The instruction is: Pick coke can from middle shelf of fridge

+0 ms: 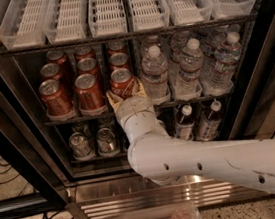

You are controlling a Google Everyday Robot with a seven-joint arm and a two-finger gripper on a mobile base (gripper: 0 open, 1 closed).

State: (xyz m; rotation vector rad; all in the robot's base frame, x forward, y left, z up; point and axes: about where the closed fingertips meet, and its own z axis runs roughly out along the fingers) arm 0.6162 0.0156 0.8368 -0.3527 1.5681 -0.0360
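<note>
While the arm [210,165] reaches in from 5 o'clock, the gripper [124,95] sits inside the fridge [267,59] at the base of the coke can [123,82], can just at its 12 o'clock. Clamped or loose: can't tell. Can stands upright at front of 3rd lane on the middle shelf [68,120], white script facing out. Plainer red cans [89,91] at its 9 o'clock, water bottles [155,74] just beside at 3. White slotted trays [106,9] at 12, small silver cans [106,140] at 7, steel base [102,189] at 6.
</note>
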